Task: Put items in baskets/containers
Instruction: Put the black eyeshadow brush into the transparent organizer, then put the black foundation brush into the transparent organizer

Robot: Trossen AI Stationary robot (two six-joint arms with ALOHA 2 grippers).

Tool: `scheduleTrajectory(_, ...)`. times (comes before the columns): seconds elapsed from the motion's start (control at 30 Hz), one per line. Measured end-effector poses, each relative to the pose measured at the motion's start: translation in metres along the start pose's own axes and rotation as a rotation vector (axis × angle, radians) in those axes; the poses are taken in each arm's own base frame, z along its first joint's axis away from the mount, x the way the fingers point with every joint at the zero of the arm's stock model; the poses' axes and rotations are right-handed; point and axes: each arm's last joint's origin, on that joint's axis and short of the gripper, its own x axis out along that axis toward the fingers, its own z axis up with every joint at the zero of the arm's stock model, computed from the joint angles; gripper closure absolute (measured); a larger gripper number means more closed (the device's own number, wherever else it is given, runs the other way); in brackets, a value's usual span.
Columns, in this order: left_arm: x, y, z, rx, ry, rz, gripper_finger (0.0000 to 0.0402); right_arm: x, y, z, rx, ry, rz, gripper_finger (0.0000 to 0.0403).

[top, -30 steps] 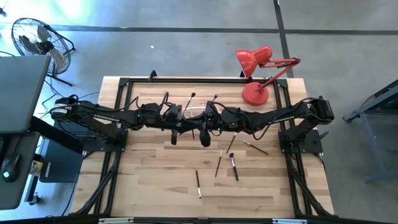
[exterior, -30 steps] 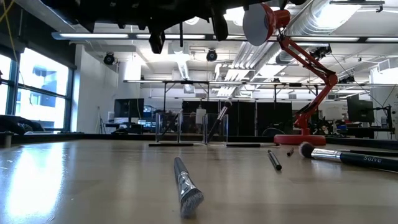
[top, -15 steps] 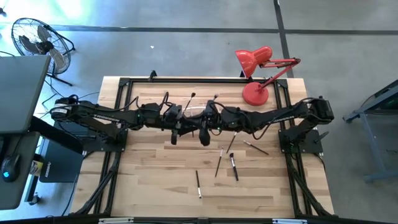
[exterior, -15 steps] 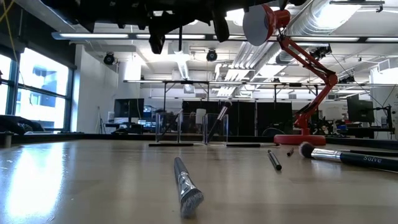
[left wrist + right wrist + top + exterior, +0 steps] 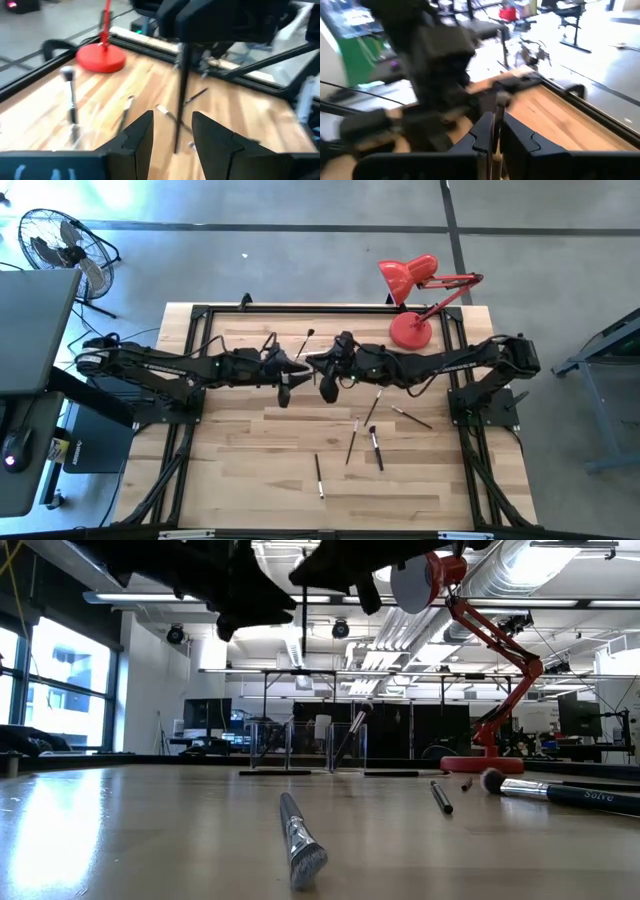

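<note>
A thin dark brush hangs from my right gripper, which is shut on it above the table's middle. My left gripper is open just to the left of it. Its fingers stand on either side of the brush's lower end without touching it. Behind both grippers stands the clear holder, with a few brushes leaning in it. Several more brushes lie flat on the table nearer the front. My right gripper pinches the brush near its upper end between its two fingers, which come at it from the side. The brush hangs almost upright below the fingers, clear of the table. Its thin shaft shows in the narrow gap between the fingers.
A red desk lamp stands on its round base at the far right corner. Loose brushes lie right of centre and toward the near edge. One brush lies close to the low camera. A black frame runs round the table.
My left gripper has opened and let go of the brush, which stays hanging in my right gripper. Both grippers have tipped and shifted a little toward the far edge, above the holder.
</note>
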Motion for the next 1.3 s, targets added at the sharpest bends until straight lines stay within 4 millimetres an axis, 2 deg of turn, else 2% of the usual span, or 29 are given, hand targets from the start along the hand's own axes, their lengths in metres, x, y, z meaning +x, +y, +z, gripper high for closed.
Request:
scheduleTrajectory(0.2,-0.017,0.003,0.003,0.012,0.058,0.056,0.0267,0.007,-0.024,-0.009,-0.024,0.096,-0.112,0.0392)
scheduleTrajectory(0.33,-0.031,0.007,0.001,-0.039,0.117,0.104,0.0267,0.022,-0.05,-0.011,-0.006,0.072,-0.184,0.0381)
scheduleTrajectory(0.5,-0.042,0.01,-0.002,-0.107,0.178,0.15,0.0268,0.047,-0.086,-0.026,-0.006,0.058,-0.181,0.0394)
scheduleTrajectory(0.67,-0.047,0.012,-0.007,-0.161,0.235,0.174,0.0268,0.06,-0.107,-0.042,-0.006,0.077,-0.214,0.0381)
scheduleTrajectory(0.83,-0.048,0.013,-0.009,-0.179,0.258,0.185,0.0268,0.07,-0.113,-0.063,-0.004,0.153,-0.175,0.039)
scheduleTrajectory(0.93,-0.048,0.013,-0.009,-0.19,0.256,0.186,0.0268,0.072,-0.113,-0.068,0.02,0.17,-0.158,0.0389)
scheduleTrajectory(1.3,-0.048,0.013,-0.009,-0.19,0.255,0.187,0.0268,0.071,-0.114,-0.067,0.03,0.166,-0.185,0.0283)
